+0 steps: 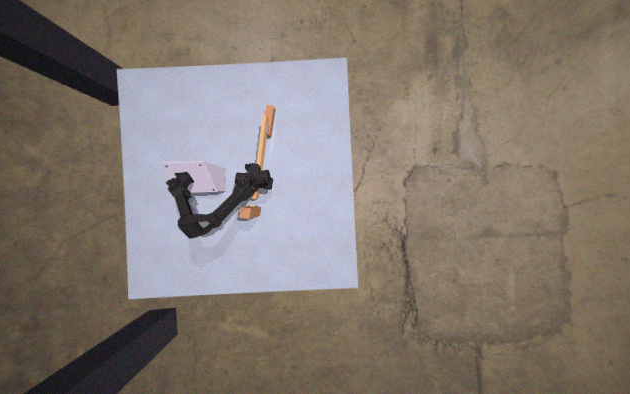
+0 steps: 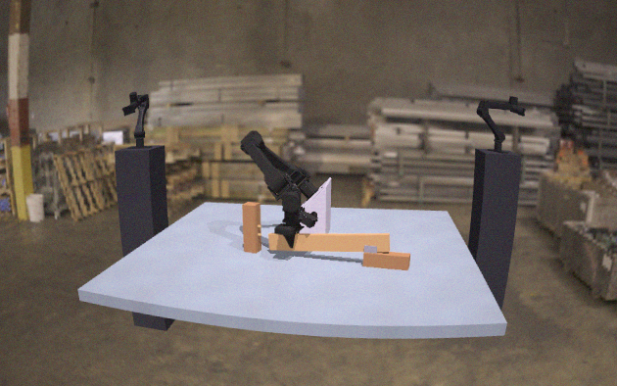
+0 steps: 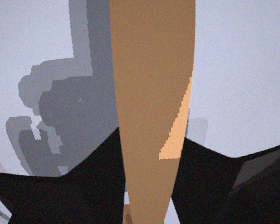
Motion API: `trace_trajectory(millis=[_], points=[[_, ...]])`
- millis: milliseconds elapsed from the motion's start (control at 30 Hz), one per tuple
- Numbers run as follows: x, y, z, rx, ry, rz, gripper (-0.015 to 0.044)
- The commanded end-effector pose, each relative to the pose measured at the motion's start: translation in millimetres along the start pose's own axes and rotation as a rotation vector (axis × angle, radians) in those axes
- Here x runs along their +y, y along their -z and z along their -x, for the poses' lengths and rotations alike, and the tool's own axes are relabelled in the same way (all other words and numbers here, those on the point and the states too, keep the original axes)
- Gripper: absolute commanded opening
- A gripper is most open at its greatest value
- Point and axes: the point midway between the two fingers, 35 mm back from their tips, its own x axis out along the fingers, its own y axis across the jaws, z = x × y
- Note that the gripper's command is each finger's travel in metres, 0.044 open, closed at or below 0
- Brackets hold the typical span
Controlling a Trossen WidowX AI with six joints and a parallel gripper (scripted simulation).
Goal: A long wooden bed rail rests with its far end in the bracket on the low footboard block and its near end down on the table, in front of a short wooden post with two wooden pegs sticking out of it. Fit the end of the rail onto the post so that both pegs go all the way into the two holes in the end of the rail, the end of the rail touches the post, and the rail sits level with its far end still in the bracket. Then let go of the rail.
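The long wooden bed rail (image 1: 262,142) (image 2: 340,242) (image 3: 151,50) is roughly level in the exterior view, its near end raised above the table over its shadow. My gripper (image 2: 291,241) (image 3: 139,131) is shut on the rail close to its near end. The post (image 1: 249,213) (image 2: 251,227) stands upright beyond that end; a gap separates them and its pegs show in the gap. The rail's far end is at the grey bracket (image 2: 370,249) on the low footboard block (image 1: 270,120) (image 2: 387,261); how it sits inside is unclear. The holes are hidden.
A pale pink slanted panel (image 1: 200,175) (image 2: 322,211) stands beside the arm, behind the rail in the exterior view. The table (image 1: 310,240) (image 2: 279,299) carries everything. Two dark pillars (image 2: 137,196) (image 2: 495,206) with small arms stand beyond its sides.
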Motion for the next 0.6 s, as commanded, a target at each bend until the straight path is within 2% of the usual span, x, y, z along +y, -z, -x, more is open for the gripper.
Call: trace_trajectory(millis=[0, 567], points=[[-3.0, -2.5, 6.1, -0.007, 0.011, 0.001, 0.0], [-3.6, -2.5, 14.7, -0.007, 0.011, 0.001, 0.0]])
